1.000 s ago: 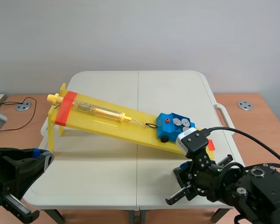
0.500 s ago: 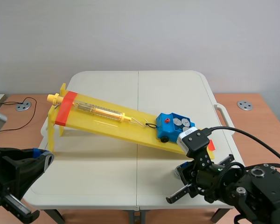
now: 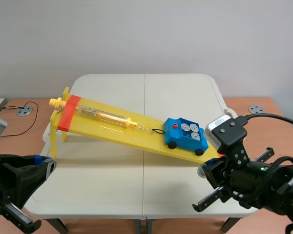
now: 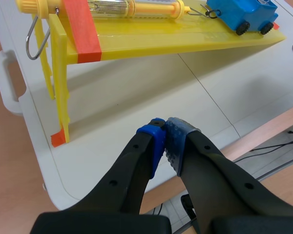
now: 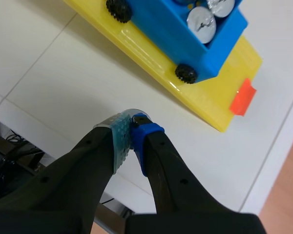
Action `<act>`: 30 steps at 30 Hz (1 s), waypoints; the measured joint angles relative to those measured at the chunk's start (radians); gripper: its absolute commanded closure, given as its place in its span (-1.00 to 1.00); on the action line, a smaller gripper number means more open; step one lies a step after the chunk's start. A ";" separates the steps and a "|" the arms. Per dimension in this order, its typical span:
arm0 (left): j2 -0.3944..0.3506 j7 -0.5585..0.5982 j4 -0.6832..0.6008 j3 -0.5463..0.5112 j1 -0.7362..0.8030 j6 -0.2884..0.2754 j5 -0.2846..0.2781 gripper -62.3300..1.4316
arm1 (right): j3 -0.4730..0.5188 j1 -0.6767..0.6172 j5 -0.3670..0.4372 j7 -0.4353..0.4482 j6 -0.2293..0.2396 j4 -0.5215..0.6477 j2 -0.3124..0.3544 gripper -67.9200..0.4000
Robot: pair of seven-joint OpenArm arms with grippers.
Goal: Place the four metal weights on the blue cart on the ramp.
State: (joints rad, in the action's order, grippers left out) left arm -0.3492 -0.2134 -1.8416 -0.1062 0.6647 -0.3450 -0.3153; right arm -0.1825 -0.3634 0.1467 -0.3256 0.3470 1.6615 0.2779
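The blue cart [image 3: 185, 135] sits near the low end of the yellow ramp [image 3: 117, 127], hooked to a spring scale [image 3: 102, 116]. Several round metal weights [image 3: 190, 129] lie in its tray; they also show as the weights [image 5: 205, 17] ahead of my right gripper. My right gripper [image 5: 132, 127] is shut on a metal weight, over the table just off the ramp's low end; in the scene view the right gripper [image 3: 203, 171] is at the lower right. My left gripper [image 4: 165, 131] is shut on nothing, near the table's front edge below the ramp's raised end, and the cart [image 4: 244, 14] lies far ahead.
The ramp stands on yellow legs [image 4: 58, 97] at its high end, with a metal hook [image 4: 33, 39] beside them. Orange tape [image 5: 243, 96] marks the table by the ramp's low end. A brown desk [image 3: 263, 112] with round plates lies beyond the white table [image 3: 146, 92].
My right arm has drawn back to the right, away from the cart, which now shows in full. The left arm has not moved.
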 measured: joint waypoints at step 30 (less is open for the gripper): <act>0.000 0.000 0.000 0.000 0.000 0.000 0.000 0.87 | 0.100 0.201 0.132 -0.085 0.000 -0.006 -0.051 0.97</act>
State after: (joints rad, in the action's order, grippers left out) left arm -0.3496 -0.2134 -1.8416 -0.1062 0.6647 -0.3450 -0.3153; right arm -0.0826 -0.1627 0.2787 -0.4103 0.3473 1.6558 0.2268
